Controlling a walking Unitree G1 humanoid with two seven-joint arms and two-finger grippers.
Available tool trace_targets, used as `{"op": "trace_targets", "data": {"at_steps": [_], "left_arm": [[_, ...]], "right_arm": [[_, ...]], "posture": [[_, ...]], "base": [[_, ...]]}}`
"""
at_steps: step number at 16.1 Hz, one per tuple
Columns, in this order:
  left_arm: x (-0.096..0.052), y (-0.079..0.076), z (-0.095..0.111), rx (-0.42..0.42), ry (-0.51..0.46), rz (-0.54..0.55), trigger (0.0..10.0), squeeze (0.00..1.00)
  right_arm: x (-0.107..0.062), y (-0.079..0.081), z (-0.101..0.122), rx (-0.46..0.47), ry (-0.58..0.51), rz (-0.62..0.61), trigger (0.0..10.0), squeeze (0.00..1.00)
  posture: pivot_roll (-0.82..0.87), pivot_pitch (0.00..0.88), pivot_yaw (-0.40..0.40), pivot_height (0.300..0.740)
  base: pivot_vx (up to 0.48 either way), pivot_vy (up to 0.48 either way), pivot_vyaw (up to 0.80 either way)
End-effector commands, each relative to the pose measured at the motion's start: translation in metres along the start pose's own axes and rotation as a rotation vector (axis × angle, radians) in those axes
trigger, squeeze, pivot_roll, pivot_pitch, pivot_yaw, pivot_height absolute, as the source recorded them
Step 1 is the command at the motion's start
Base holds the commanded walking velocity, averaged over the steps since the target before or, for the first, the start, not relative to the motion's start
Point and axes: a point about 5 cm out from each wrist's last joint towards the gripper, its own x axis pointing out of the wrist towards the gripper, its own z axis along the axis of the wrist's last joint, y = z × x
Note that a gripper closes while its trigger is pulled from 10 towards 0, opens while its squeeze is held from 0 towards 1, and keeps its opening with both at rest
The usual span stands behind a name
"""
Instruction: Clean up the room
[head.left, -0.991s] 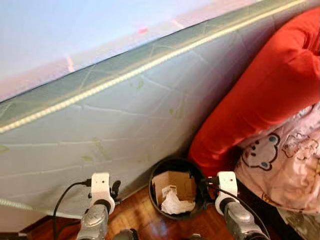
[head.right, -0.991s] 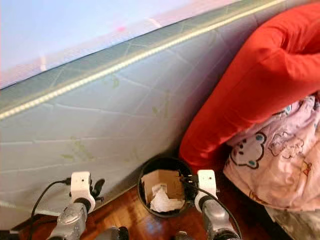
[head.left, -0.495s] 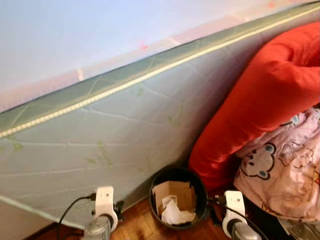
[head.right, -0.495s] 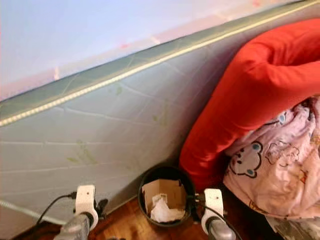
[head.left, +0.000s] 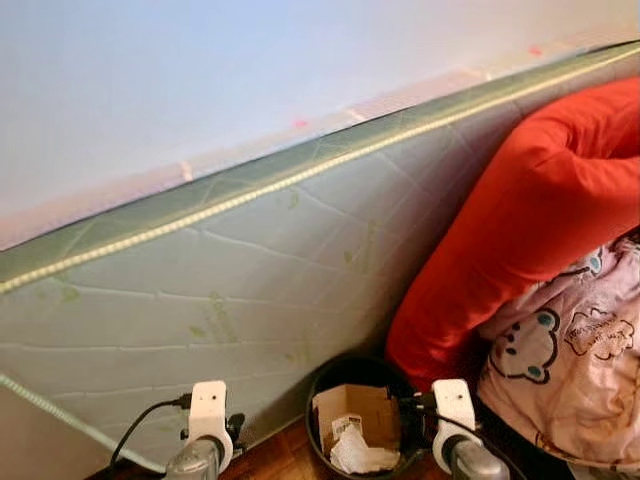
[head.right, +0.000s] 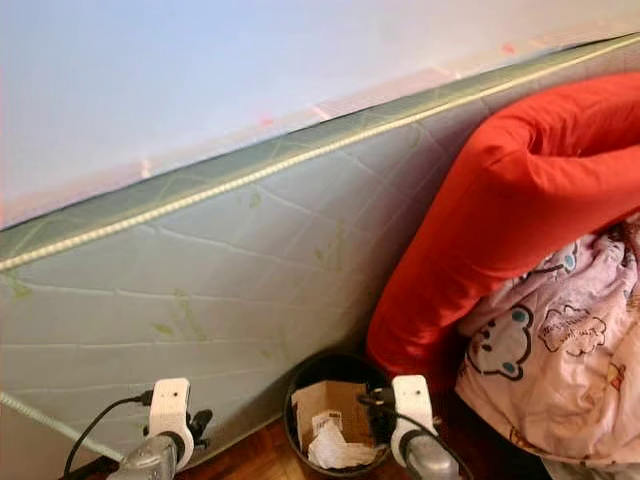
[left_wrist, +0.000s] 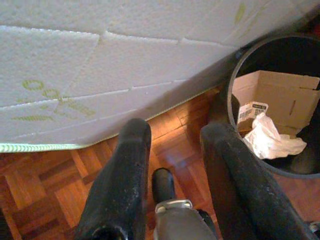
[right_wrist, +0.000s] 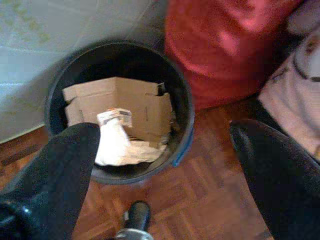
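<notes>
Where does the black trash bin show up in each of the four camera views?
Left eye view: black trash bin at bottom centre, between the two arms.
Right eye view: bottom centre.
Left wrist view: right edge, beyond the fingers.
Right wrist view: centre left.
Shared landmark: the cardboard box inside it, with crumpled white paper.

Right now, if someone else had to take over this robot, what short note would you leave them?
Left gripper: jaws open, holding nothing, low over the wood floor beside the mattress.
Right gripper: jaws open wide, holding nothing, above the black bin.
Bin already holds a cardboard box and crumpled paper.
Red cushion and pink cartoon blanket lie heaped to the robot's right, probably still to tidy.
</notes>
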Motion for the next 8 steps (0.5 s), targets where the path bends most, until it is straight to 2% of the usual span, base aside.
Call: {"op": "trace_targets", "data": {"at_steps": [1, 3, 5, 6, 8], "left_arm": [[0.002, -0.001, 0.004, 0.019, 0.017, 0.004, 10.0, 0.00], [0.004, -0.001, 0.011, 0.021, 0.016, 0.010, 10.0, 0.00], [0.004, 0.005, 0.011, -0.022, 0.013, 0.038, 10.0, 0.00], [0.003, 0.011, 0.011, -0.009, 0.019, 0.048, 10.0, 0.00], [0.003, 0.009, 0.011, 0.048, 0.028, 0.018, 10.0, 0.00]], "right_arm": [[0.002, -0.002, 0.005, -0.007, 0.002, -0.019, 10.0, 0.00], [0.003, -0.004, 0.011, -0.001, -0.004, -0.021, 10.0, 0.00], [0.003, -0.006, 0.014, 0.011, -0.014, -0.029, 10.0, 0.00], [0.003, -0.008, 0.016, 0.035, -0.020, -0.030, 10.0, 0.00], [0.002, -0.016, 0.012, 0.099, -0.015, -0.058, 10.0, 0.00]], "posture": [[-0.04, 0.000, -0.003, 0.740], [-0.05, 0.000, -0.002, 0.740], [-0.06, 0.000, -0.005, 0.740], [-0.07, 0.000, 0.002, 0.740], [-0.07, 0.000, 0.005, 0.740]], "base": [[0.000, 0.000, 0.00], [0.000, 0.000, 0.00], [0.000, 0.000, 0.00], [0.000, 0.000, 0.00], [0.000, 0.000, 0.00]]}}
